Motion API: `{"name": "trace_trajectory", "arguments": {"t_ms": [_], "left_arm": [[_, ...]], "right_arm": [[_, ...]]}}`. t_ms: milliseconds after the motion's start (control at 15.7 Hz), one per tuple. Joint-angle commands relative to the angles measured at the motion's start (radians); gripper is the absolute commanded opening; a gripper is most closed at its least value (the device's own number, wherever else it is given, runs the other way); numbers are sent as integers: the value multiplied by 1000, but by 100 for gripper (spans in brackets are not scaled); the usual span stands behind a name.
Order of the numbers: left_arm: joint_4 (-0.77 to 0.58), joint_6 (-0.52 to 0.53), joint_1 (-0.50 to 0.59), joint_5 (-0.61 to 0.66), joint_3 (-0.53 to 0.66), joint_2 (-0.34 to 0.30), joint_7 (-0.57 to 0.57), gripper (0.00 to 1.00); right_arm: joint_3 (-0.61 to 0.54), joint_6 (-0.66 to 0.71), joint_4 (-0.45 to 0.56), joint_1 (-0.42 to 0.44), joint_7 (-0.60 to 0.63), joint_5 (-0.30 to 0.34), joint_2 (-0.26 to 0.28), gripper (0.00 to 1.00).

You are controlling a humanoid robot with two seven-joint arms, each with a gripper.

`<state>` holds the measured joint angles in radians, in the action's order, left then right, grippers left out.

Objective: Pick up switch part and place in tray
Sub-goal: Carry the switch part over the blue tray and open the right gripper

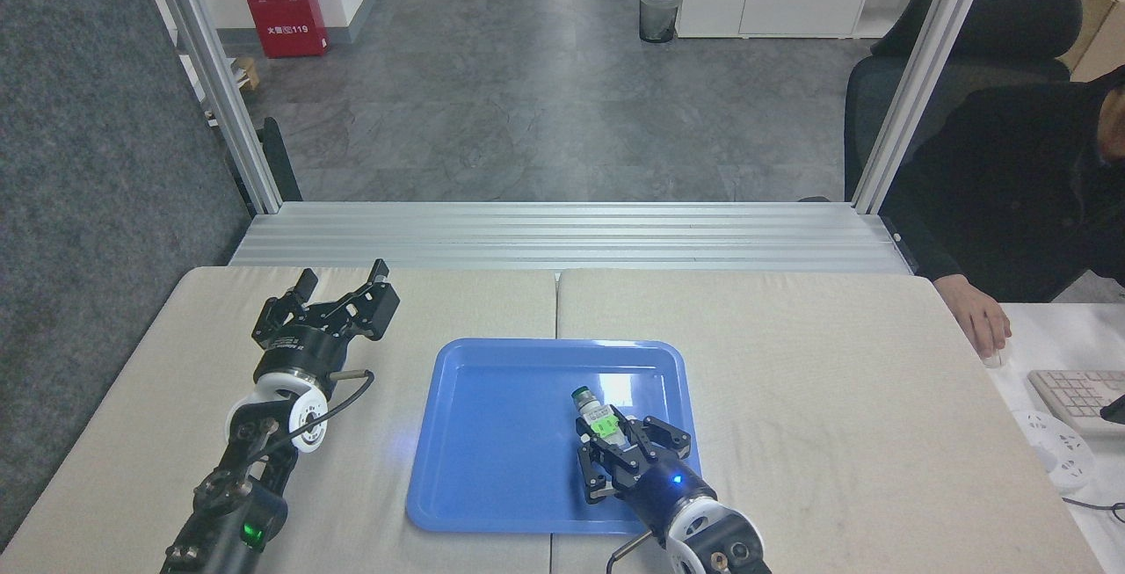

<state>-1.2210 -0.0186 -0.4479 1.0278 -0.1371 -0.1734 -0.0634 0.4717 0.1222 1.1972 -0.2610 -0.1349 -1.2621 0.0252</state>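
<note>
Item: right gripper (615, 442), nearest the viewer, entering from the lower edge; fingers pinched on the switch part (598, 416), which projects beyond the fingertips with its green block at the pinch and its dark cylindrical end pointing away.

Position: switch part over the right half of the tray (492, 433), inside the rim. Whether it touches the tray floor cannot be told from this view.

Handling note: judged step is the set-down. Best done by lowering until the part rests on the blue floor, then spreading the fingers without dragging sideways, as the round end would likely let the piece roll on the glossy surface. Lift straight off afterwards.

Item: left gripper (341, 279), farther back, held well above the padded table (791, 337), fingers spread, empty, well apart from the tray.

Beyond: a person's hand (980, 319) at the table's right edge.
</note>
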Motion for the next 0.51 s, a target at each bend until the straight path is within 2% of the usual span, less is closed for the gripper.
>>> {"name": "trace_trajectory", "arguments": {"t_ms": [0,64,128,319,447], "left_arm": [[0,0,0,0,1,0,1,100],[0,0,0,0,-1,0,1,100],[0,0,0,0,1,0,1,100],[0,0,0,0,1,0,1,100],[0,0,0,0,1,0,1,100]], "right_arm": [[21,-3,-20,6,-2,-43,-33,11],[21,-15,-21,3,-2,-43,-39,38],[21,-41,-22,2,-2,-43,-47,98],[1,-70,-33,-26,5,-28,-51,99],[-121,-69,-33,-58,9,-25,-62,99]]}}
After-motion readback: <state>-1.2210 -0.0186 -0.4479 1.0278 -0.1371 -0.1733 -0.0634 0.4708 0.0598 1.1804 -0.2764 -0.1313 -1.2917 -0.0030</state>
